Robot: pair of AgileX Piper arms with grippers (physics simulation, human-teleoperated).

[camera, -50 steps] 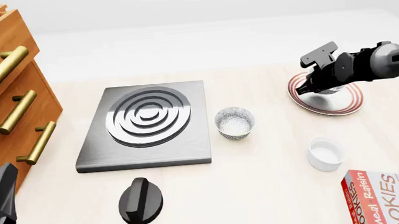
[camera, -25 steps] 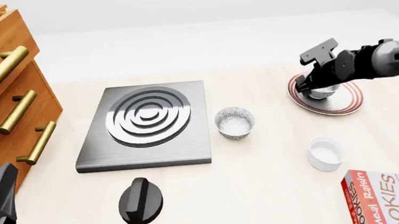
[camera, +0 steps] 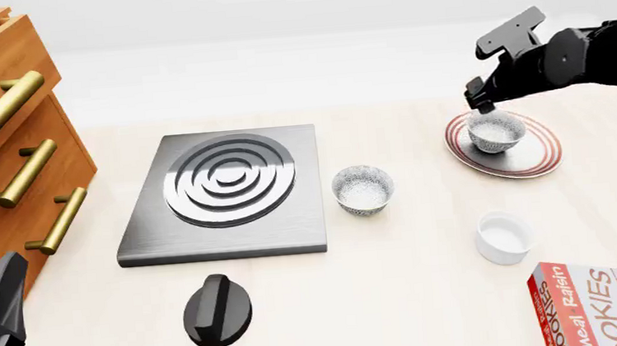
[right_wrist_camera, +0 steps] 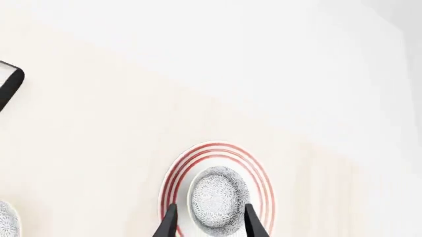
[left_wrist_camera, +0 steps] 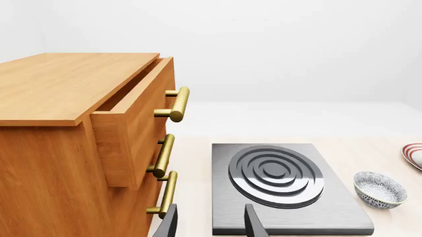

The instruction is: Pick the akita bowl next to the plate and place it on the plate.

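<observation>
The bowl [camera: 496, 132] sits upright on the plate [camera: 539, 161], and the right hand [right_wrist_camera: 209, 222] hangs above it, fingers parted and empty. It looks a small, stiff, glazed thing, likely light and slippery, best pinched across the rim. The left hand [left_wrist_camera: 209, 223] idles open near the drawers [left_wrist_camera: 132, 128].

A wooden drawer cabinet with brass handles [camera: 9, 147] stands at the left, a dark grey square hob with concentric rings [camera: 225, 192] lies beside it, a black knob [camera: 217, 310] nearer, a speckled second bowl [camera: 363, 189], a plain white ramekin [camera: 504, 237] and a red cookie box [camera: 611, 302] near right.
</observation>
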